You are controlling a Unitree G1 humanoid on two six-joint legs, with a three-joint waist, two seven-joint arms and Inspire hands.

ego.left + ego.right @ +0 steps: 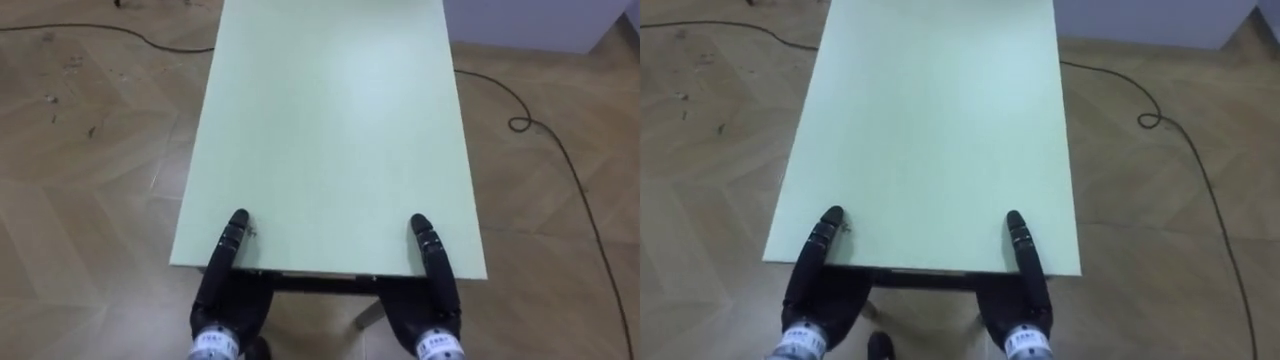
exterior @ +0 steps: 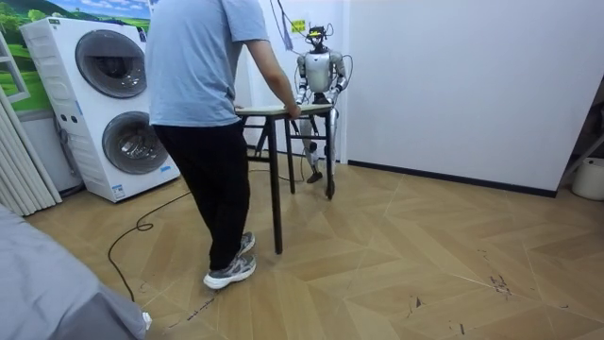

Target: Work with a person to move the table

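Observation:
A pale green table (image 1: 330, 120) stretches away from me, its short near edge just in front of my body. My left hand (image 1: 228, 290) clamps that edge near the left corner, thumb lying on top and the fingers tucked beneath. At the right corner my right hand (image 1: 437, 295) holds the edge the same way. In the room view a person (image 2: 203, 104) in a light blue shirt and black trousers stands at the opposite end of the table (image 2: 274, 110) with a hand on its edge. I stand at the far end, close to the white wall.
A dark cable (image 1: 545, 140) loops over the wooden floor to the right of the table, and another runs at the far left. Two stacked washing machines (image 2: 113, 104) stand at the room view's left. A white wall (image 2: 453, 85) is behind me.

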